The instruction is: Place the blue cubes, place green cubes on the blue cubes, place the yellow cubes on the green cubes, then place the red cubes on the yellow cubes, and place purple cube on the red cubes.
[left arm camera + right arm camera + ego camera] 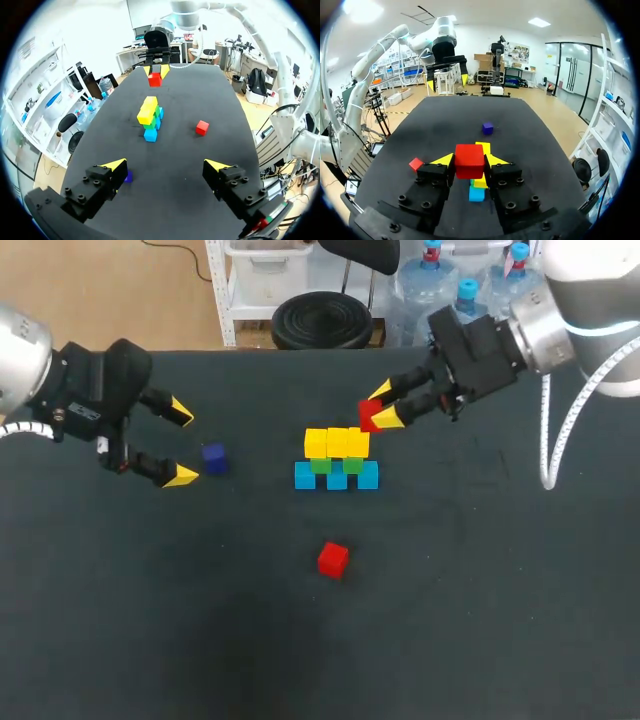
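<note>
A small stack (337,459) stands mid-table: blue cubes (337,477) at the base, green cubes (322,466) on them, yellow cubes (337,442) on top. My right gripper (384,406) hovers just behind and right of the stack, shut on a red cube (368,415); the right wrist view shows that red cube (469,161) clamped between both fingers above the stack (478,187). A second red cube (333,559) lies on the table in front of the stack. The purple cube (214,457) rests beside my left gripper (183,444), which is open and empty. In the left wrist view the purple cube (128,176) sits by one fingertip.
The dark table (450,590) has broad bare areas at the front and right. My right arm's white cable (550,430) hangs down over the table's right side.
</note>
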Controlling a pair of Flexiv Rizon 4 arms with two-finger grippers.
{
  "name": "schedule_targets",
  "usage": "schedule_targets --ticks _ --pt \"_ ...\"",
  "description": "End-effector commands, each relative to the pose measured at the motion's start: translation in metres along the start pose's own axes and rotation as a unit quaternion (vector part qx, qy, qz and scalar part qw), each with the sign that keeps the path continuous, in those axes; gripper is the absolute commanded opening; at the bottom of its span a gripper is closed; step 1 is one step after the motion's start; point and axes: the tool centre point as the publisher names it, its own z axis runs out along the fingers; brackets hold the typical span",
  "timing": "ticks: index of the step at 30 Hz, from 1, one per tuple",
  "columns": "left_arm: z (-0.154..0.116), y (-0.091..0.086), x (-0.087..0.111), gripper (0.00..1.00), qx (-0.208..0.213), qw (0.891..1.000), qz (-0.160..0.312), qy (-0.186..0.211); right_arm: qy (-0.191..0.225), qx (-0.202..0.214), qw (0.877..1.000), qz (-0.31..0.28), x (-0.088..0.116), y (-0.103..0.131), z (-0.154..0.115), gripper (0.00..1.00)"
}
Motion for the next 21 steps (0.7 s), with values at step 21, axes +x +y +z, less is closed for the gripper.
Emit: schedule_targets --ticks 21 --pt "-0.001 0.000 0.002 1.00 0.000 1.000 0.002 -0.004 0.005 -0.005 1.000 0.007 0.008 -0.019 0.031 0.00"
